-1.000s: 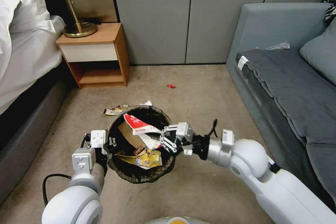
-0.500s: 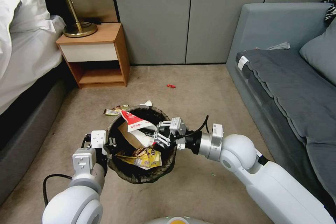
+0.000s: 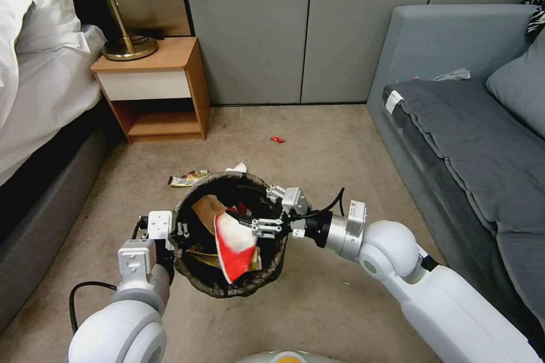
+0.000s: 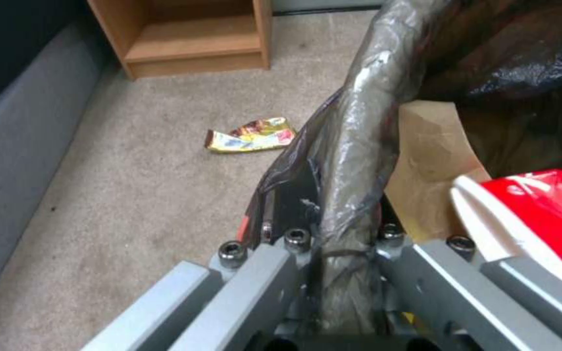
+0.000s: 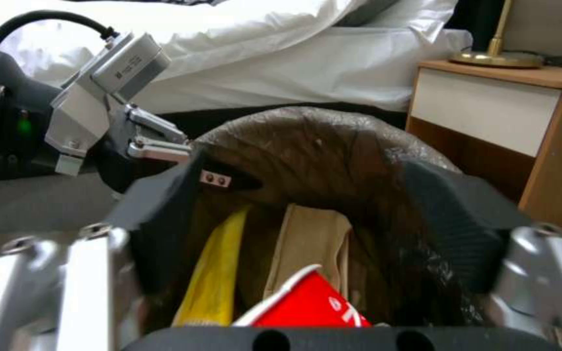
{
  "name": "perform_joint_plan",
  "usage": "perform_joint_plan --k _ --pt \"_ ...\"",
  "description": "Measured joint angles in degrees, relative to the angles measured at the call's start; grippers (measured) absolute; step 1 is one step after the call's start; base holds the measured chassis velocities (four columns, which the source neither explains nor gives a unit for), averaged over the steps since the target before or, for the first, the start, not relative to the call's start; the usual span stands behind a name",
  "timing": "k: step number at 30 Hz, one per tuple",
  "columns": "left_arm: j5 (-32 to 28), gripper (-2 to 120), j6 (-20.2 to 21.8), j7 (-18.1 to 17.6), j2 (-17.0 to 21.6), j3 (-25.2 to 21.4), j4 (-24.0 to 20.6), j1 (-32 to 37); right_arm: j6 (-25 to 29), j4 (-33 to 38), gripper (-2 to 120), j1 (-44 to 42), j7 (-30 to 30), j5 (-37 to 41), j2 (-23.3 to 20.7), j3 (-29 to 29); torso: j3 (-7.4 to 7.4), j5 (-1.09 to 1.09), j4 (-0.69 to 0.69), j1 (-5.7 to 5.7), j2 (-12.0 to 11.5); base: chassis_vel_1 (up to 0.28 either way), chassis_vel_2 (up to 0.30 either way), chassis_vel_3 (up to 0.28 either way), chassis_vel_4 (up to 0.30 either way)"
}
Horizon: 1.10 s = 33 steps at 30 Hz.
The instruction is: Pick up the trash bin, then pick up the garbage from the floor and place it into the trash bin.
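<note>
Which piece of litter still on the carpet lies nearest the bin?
The white paper scrap, right behind the trash bin; the yellow wrapper lies slightly farther, the red scrap farthest.

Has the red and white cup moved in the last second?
Yes. The red-and-white cup has dropped from the far rim of the trash bin toward its near side, below the open right gripper.

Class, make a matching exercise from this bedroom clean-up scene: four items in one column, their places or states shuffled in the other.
Items:
1. crushed red-and-white cup
2. yellow shiny snack wrapper
3. left gripper
4. gold-based lamp

Places:
A. on the wooden nightstand
B. clamped on the rim of the bag-lined trash bin
C. on the carpet beyond the bin
D. in the bin's mouth, below the open right gripper

Pairs: 1-D, 2-C, 3-B, 4-A
</note>
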Motion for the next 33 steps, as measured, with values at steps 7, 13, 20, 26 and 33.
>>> perform_joint_plan --k 7,13,20,26,33 --pt "-0.1 0 0.0 0.0 0.3 0.0 0.0 0.1 0.2 -0.1 99 -0.9 0.0 -0.5 0.4 0.2 0.00 0.00 0.00 0.00 0.0 0.000 0.000 0.000 0.000" --pt "-0.1 0 0.0 0.0 0.5 0.0 -0.1 0.2 0.4 0.6 100 -1.6 1.6 -0.5 0.8 1.7 0.00 0.00 0.00 0.00 0.0 0.000 0.000 0.000 0.000" --pt "-0.2 0 0.0 0.0 0.5 0.0 -0.4 0.1 0.6 5.4 100 -3.3 13.3 0.8 4.8 9.6 0.00 -0.01 0.01 0.00 0.0 0.000 0.000 0.000 0.000" --pt "-0.3 0 0.0 0.1 0.4 -0.1 -0.5 0.2 -0.7 9.9 100 -7.2 22.3 -0.6 9.3 21.1 0.00 0.00 0.01 0.00 0.0 0.000 0.000 0.000 0.000" --pt "-0.4 0 0.0 0.9 -0.2 0.0 -0.6 -0.2 1.7 13.8 100 -14.5 28.9 -12.7 14.6 35.8 0.00 0.02 -0.01 0.00 0.0 0.000 0.000 0.000 0.000"
